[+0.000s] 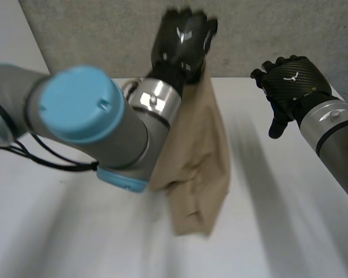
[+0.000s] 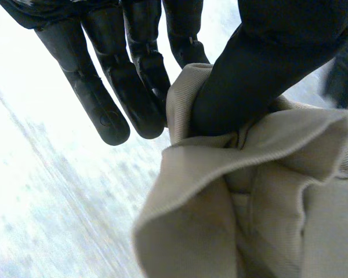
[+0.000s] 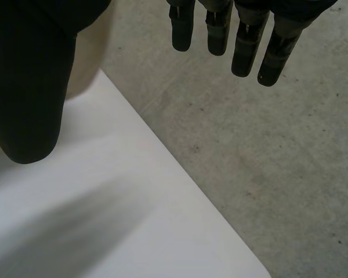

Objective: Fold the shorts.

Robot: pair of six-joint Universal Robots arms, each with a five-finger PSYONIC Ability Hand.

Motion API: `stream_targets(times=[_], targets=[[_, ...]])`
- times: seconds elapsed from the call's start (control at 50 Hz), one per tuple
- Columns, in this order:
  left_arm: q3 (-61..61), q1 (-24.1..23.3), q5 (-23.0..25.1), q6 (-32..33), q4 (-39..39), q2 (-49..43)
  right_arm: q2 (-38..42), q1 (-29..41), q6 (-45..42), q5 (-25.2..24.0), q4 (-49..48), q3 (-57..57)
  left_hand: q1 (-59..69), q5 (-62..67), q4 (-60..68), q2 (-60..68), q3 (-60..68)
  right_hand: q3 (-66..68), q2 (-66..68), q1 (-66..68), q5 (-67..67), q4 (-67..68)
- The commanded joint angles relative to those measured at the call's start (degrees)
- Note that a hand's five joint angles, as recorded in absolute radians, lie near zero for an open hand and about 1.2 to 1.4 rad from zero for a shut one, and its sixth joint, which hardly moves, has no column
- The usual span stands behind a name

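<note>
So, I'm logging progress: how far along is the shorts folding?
Done: no fold visible yet. In hand: the left hand pinches the shorts, which hang bunched over the table. The right hand is open, apart from them. Left: laying them flat and every fold.

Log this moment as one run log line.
left robot hand: pinches shorts, hanging over table | right robot hand: open, empty | fold: not done

Count: shorts (image 1: 200, 150), one pair. Table (image 1: 278, 220), one. My left hand (image 1: 182, 40) at 12 o'clock plus my right hand (image 1: 290, 81) at 2 o'clock: two.
</note>
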Motion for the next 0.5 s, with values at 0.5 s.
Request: stream_targets(times=[0.5], targets=[[-38.75,4.52,16.40,-5.60,-5.44,22.60,-0.36,-3.02,4.38,3.82,0.87,-4.22,15.86,12.92,11.54,11.43,11.70,-2.01,-1.07,2.04,-2.52,-2.91]])
